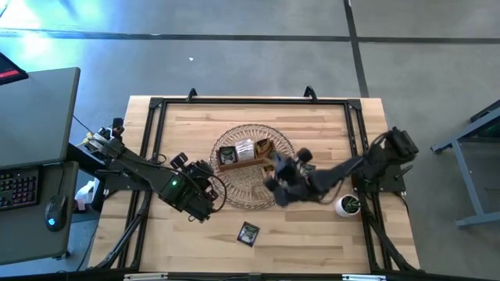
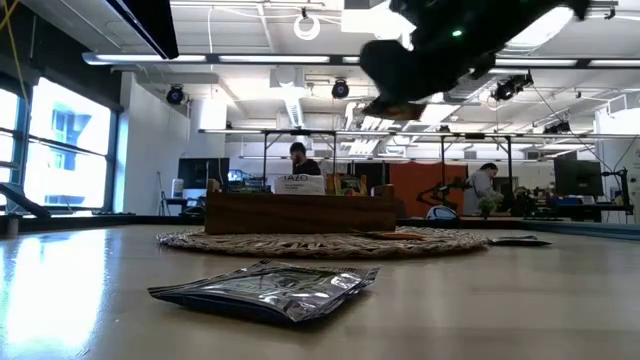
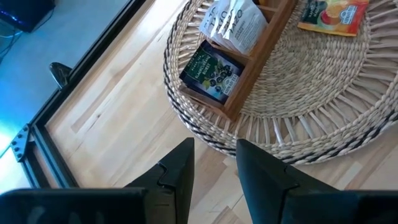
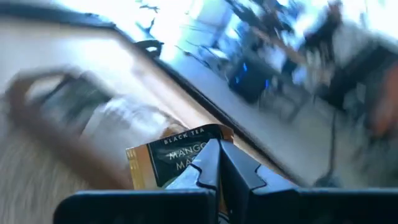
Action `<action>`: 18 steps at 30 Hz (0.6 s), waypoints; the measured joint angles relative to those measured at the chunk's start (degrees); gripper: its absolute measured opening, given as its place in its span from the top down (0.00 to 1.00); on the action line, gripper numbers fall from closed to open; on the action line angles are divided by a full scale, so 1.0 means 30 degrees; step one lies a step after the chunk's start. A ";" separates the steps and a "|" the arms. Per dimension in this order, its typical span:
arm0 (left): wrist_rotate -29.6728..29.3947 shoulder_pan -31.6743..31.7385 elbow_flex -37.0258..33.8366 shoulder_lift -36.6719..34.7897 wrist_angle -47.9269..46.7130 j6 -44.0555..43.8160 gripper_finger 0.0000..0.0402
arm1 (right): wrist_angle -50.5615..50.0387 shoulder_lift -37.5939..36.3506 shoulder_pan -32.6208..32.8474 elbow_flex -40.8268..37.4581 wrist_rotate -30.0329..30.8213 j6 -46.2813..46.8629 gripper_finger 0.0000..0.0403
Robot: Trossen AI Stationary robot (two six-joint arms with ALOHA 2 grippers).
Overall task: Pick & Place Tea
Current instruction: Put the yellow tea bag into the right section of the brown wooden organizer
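Observation:
A brown wooden tray [image 1: 244, 154] holding several sachets stands on a round wicker mat [image 1: 234, 187]. The left wrist view shows a dark sachet [image 3: 211, 73] and a white one [image 3: 233, 22] in the tray, and an orange one [image 3: 333, 14] lying on the mat. A black sachet [image 1: 248, 233] lies flat on the table near the front edge. My right gripper [image 1: 275, 178] is over the mat's right part, shut on a black-and-gold sachet [image 4: 168, 162]. My left gripper [image 3: 214, 168] is open and empty above the mat's left rim. My right gripper pinches the black-and-gold sachet between its two shut fingers at one edge [image 4: 189, 163]; the fingers cover only part of the sachet. The sachet is lifted clear, well above the mat, as the low view [image 2: 395, 107] shows.
A white cup with a green plant [image 1: 348, 205] stands on the table beside the right arm. A black metal frame [image 1: 156, 105] runs round the tabletop. Bare wood lies between the mat and the front edge, around the loose black sachet [image 2: 270, 290].

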 joint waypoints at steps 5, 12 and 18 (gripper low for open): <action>-0.0020 -0.0001 0.0000 0.0000 0.0082 -0.0004 0.71 | 0.0324 0.0202 -0.3324 -0.0003 -0.3796 0.3961 0.99; -0.0146 -0.0007 0.0000 0.0007 0.0058 0.0097 0.71 | 0.4890 0.0915 -0.5167 -0.0923 -0.5616 0.4079 0.99; -0.0275 -0.0004 0.0000 0.0007 0.0044 0.0137 0.71 | 0.7962 0.2073 -0.5272 -0.1609 -0.6195 0.4575 0.99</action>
